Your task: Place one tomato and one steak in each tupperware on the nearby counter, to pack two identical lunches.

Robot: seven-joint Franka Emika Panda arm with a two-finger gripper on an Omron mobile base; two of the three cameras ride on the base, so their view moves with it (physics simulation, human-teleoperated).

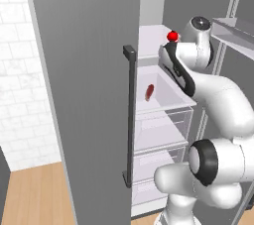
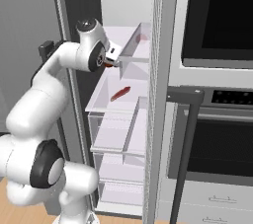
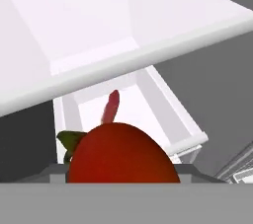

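My claw [image 3: 123, 181] grips a tomato [image 3: 122, 154] inside the fridge, a steak [image 3: 110, 107] on the shelf [image 3: 190, 134] just beyond. I should take it to the red marker on the shelf above.
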